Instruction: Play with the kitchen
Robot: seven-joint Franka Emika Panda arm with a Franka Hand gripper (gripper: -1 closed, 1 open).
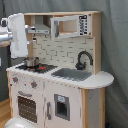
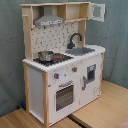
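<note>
The kitchen [image 1: 65,92] [image 2: 60,75] is a tall white and light-wood toy unit seen in both exterior views. It has a grey hood [image 1: 42,25] [image 2: 49,20], a black faucet [image 1: 84,59] [image 2: 75,40] and a sink [image 1: 72,74] [image 2: 82,51]. A small metal pot [image 1: 31,62] [image 2: 46,56] stands on the stove. Below are knobs and the shut oven door [image 1: 27,107] [image 2: 65,95]. My gripper [image 1: 19,52] hangs as a white block at the first exterior view's left, just above and left of the pot. It does not show in the second exterior view.
A toy microwave [image 1: 70,26] sits in the upper shelf, and an upper cabinet door [image 2: 97,11] stands open. A grey curtain [image 2: 117,40] backs the scene. The kitchen stands on wooden boards [image 2: 95,112]. A white rounded object [image 1: 20,123] lies at the bottom left.
</note>
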